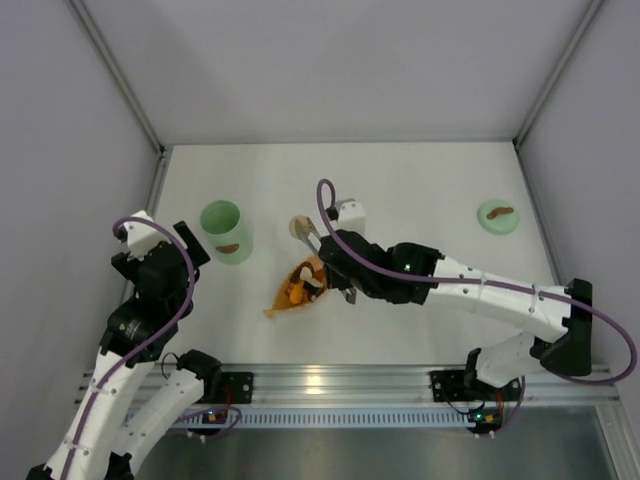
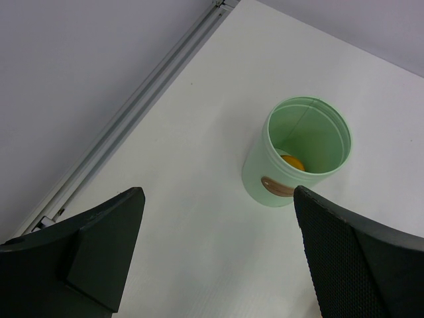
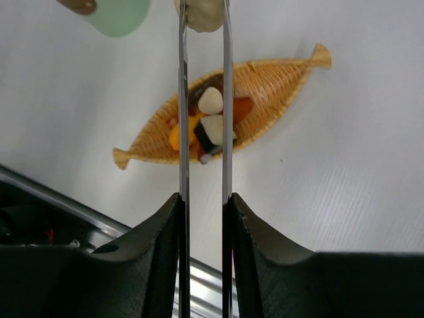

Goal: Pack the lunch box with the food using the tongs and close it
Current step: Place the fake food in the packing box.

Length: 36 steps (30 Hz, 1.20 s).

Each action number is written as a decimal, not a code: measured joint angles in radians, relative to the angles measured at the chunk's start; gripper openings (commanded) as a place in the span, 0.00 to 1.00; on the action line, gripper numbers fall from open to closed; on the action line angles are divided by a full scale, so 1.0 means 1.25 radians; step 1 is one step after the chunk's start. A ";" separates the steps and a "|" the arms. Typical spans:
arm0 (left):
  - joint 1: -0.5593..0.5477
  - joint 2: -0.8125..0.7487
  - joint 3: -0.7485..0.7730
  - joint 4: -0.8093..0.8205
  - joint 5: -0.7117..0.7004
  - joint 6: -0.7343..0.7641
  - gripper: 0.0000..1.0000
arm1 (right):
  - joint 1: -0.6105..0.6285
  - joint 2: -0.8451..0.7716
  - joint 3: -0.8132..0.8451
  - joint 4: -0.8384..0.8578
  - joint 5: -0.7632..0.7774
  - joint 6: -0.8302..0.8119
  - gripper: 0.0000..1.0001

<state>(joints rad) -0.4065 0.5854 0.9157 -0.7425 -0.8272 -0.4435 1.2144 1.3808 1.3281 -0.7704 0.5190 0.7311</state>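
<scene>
The lunch box tub point(image 1: 222, 232) stands upright and open on the counter point(image 1: 420, 180), with one orange piece point(image 2: 293, 162) inside. Right of the tub, the tongs point(image 3: 226, 66) have a pale round piece point(image 3: 202, 13) between their tips (beside the wicker tray point(image 3: 285, 73) of food point(image 3: 211, 101)). The fingers of the right gripper point(image 3: 204, 202) squeeze the tong arms. Those of the left gripper point(image 2: 217, 195) gape wide near the tub. The lid point(image 1: 497, 215) lies far right of the tub.

Left on the counter point(image 1: 420, 180): lunch box point(image 1: 225, 232), one piece of food point(image 2: 292, 162) in it. Right of it, nearer the front: tray point(image 3: 281, 74) with more pieces in it. Above the tray: tongs point(image 3: 227, 132), another piece between their tips. Far right, well apart: lid point(image 1: 497, 216).
</scene>
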 measured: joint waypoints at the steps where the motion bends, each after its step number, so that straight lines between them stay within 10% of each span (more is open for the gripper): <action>1: 0.000 0.000 0.000 0.000 0.000 0.000 0.99 | 0.000 0.013 0.037 -0.002 -0.001 -0.012 0.22; 14: 0.000 0.000 0.000 0.000 0.000 -0.001 0.99 | 0.000 0.341 0.534 0.006 -0.078 -0.109 0.23; 36: 0.000 0.000 0.000 0.000 0.000 0.000 0.99 | 0.000 0.475 0.552 0.046 -0.157 -0.140 0.42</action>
<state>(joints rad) -0.4065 0.5850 0.9157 -0.7425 -0.8272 -0.4438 1.2144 1.9743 2.0186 -0.7132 0.3233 0.5560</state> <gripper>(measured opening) 0.990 0.418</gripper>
